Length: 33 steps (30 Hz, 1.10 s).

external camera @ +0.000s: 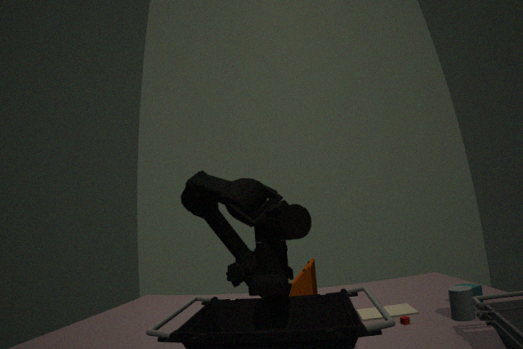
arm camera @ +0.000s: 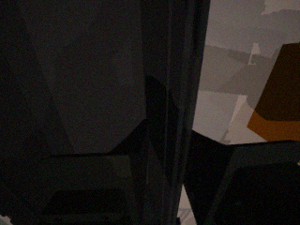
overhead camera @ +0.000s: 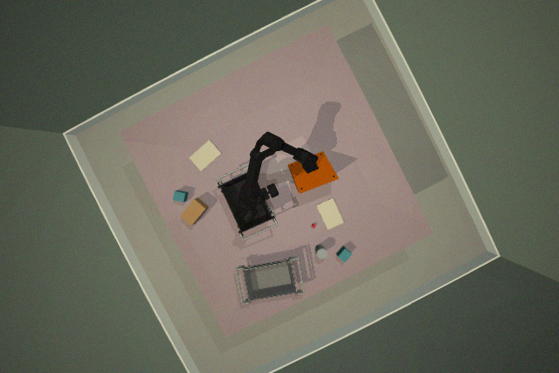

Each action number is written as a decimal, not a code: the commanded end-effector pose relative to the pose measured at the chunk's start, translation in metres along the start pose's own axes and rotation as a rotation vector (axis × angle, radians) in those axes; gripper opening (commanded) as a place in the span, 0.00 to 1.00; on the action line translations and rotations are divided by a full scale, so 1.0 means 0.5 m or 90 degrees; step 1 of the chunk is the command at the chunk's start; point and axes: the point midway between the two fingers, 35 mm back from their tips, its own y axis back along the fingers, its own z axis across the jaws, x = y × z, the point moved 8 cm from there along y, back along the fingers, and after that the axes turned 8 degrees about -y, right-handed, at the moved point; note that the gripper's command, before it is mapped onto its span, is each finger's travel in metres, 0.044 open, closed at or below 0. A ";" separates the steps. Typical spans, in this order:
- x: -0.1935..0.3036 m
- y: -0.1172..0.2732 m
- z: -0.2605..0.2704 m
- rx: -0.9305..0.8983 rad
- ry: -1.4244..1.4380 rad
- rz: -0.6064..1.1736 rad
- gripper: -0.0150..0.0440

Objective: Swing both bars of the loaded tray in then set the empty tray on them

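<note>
The empty tray [overhead camera: 232,199] [external camera: 316,338] [arm camera: 94,70] is black and hangs above the table, its shadow well off to one side. Its own wire bars stick out past its ends. My gripper [overhead camera: 259,197] [external camera: 272,302] [arm camera: 157,123] is shut on its side wall nearest the robot base, one finger inside and one outside. The loaded tray [overhead camera: 271,294] [external camera: 511,309] is grey and stands apart near the lower table edge in the top view. Its wire bars appear to lie out beyond its ends. I cannot make out single blocks in it.
The orange base plate [overhead camera: 320,181] [external camera: 306,281] carries the arm. A grey cylinder [overhead camera: 320,252] [external camera: 462,305], a teal block [overhead camera: 343,254] and a tiny red cube [overhead camera: 314,225] [external camera: 404,319] are near the loaded tray. A tan block [overhead camera: 194,211] and another teal block [overhead camera: 180,196] lie left.
</note>
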 end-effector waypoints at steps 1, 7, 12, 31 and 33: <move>-0.006 -0.009 -0.002 0.010 -0.003 -0.005 0.25; -0.008 -0.012 -0.003 0.015 -0.004 -0.007 0.25; -0.008 -0.012 -0.003 0.015 -0.004 -0.007 0.35; -0.008 -0.012 -0.003 0.015 -0.004 -0.007 0.83; -0.008 -0.012 -0.003 0.015 -0.004 -0.007 0.88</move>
